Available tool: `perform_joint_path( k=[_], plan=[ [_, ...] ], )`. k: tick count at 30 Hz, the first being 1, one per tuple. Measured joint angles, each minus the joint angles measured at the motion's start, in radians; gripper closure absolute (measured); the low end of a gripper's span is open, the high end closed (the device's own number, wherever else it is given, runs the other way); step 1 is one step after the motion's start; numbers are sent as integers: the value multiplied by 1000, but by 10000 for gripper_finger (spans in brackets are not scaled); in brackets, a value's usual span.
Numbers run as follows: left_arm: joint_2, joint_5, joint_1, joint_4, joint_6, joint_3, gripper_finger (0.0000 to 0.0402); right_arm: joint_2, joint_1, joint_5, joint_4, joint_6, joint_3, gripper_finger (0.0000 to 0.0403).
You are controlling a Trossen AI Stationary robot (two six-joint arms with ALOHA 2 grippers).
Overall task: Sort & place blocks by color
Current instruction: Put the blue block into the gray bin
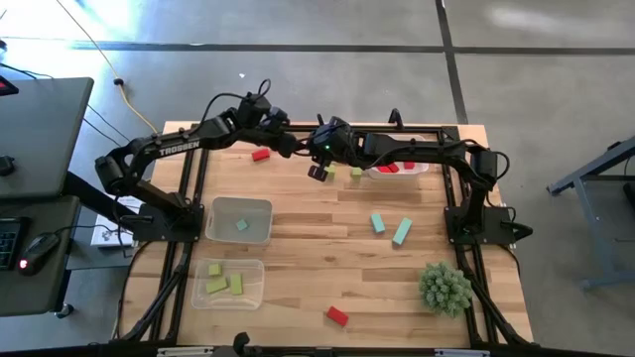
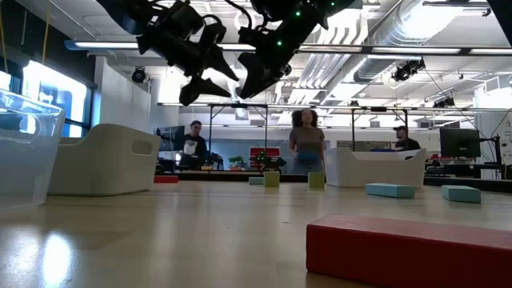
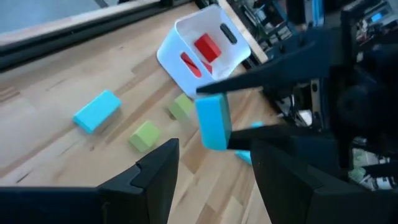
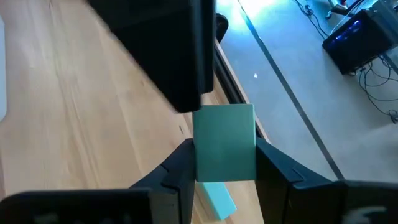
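My right gripper (image 4: 224, 163) hangs above the table's far middle, shut on a teal block (image 4: 224, 140). My left gripper (image 3: 214, 152) is open and faces that block (image 3: 212, 121) from close by, with one finger (image 4: 183, 56) just past its free end. Loose blocks lie flat on the table: two yellow-green (image 3: 146, 135) (image 3: 181, 107), three teal (image 1: 378, 222) (image 1: 402, 231) and two red (image 1: 260, 155) (image 1: 337, 316). More red blocks (image 3: 206, 46) lie in a white bin (image 3: 171, 53). My right gripper pinches the teal block by two opposite faces (image 4: 200, 163) between its two fingers (image 3: 261, 78). It comes slanting down from the table's right side. The block is lifted clear of the table, and its free end sticks out past the fingertips toward my left gripper.
A grey-white bin and a clear tray sit at the left: one (image 1: 240, 220) holds a single block, the other (image 1: 228, 283) holds yellow-green blocks. A spiky green plant ball (image 1: 444, 288) stands near the right front corner. People stand in the room beyond the table (image 2: 308, 144).
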Motion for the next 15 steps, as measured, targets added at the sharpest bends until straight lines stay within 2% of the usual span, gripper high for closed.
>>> perform_joint_path(
  k=[7, 15],
  plan=[
    [0, -2, 0, 5, -8, 0, 211, 0, 16, -35, 38, 0, 0, 300],
    [-1, 1, 0, 7, -8, 0, 214, 0, 28, -4, 122, -35, 0, 300]
  ],
)
